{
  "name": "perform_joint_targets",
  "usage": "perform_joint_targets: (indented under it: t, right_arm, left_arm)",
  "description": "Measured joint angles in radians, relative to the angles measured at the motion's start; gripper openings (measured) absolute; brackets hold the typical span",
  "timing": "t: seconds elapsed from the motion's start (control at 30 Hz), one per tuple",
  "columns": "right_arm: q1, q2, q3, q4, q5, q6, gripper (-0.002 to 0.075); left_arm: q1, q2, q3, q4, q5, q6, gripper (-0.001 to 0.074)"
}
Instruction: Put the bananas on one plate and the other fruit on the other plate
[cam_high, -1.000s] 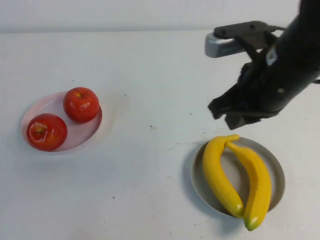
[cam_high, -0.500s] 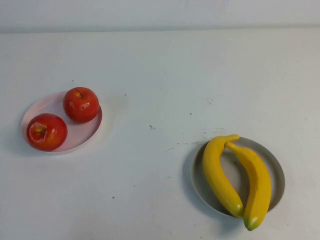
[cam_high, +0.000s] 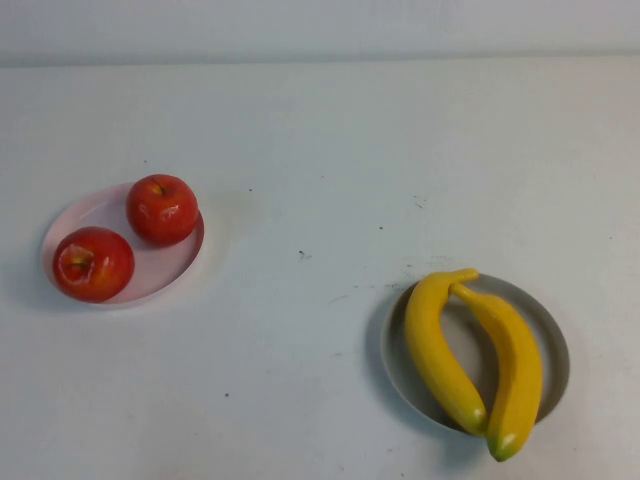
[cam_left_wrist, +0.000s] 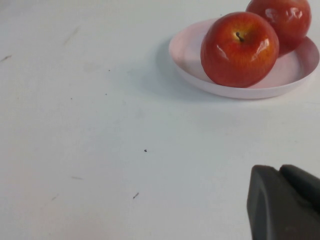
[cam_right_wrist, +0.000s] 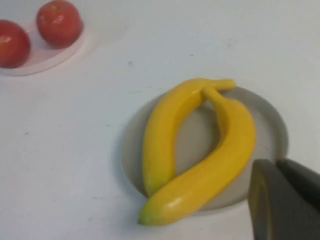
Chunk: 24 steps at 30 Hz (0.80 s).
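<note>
While both arms sit out of the high view, each wrist camera shows only a dark corner of its own claw: the left claw (cam_left_wrist: 285, 202) hangs over bare bench (cam_high: 320, 150) near the pink plate (cam_high: 95, 215), and the right claw (cam_right_wrist: 285, 197) hangs just beside the grey plate (cam_high: 550, 345). Whether either claw is open or closed cannot be told from these slivers; neither grips any fruit.

Two bananas (cam_high: 470, 355) lie on the grey plate on the robot's right. Their stem ends touch at the far rim, and their long axes run from there toward the robot, spreading slightly; the right-hand banana's green tip overhangs the near rim. Two apples (cam_high: 125, 235) sit on the pink plate on the robot's left, side by side, stems up.

Counted: two bananas, two apples, two plates, and no fruit loose on the bench. The sorting looks complete, so no further grasp seems called for. If one were, the right arm is nearer the bananas and the left arm nearer the apples, and a banana would be best taken across its long axis.
</note>
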Motion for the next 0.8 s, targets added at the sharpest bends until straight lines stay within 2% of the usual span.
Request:
perform_joint_targets:
  t: [0.07,0.3,0.37,0.53,0.8]
  right_arm:
    - [-0.065,-0.006,0.040,0.000,-0.034,0.002,-0.0015]
    - [-0.399,-0.020,0.180,-0.002,-0.249,0.004,-0.0015]
    - [-0.459,-0.043,0.212,-0.002,-0.296,0.004,-0.0015]
    - [-0.512,-0.169,0.255,-0.005,-0.333,0.004,-0.0015]
    - [-0.516,-0.294,0.256,-0.018,-0.209,0.004,-0.0015]
  left_arm:
    - [0.000,0.000,0.000,0.000,0.000,0.000,-0.0001]
    - [0.000,0.000,0.000,0.000,0.000,0.000,-0.0001]
    - [0.000,0.000,0.000,0.000,0.000,0.000,-0.0001]
    - [0.000,0.000,0.000,0.000,0.000,0.000,-0.0001]
    - [0.000,0.000,0.000,0.000,0.000,0.000,-0.0001]
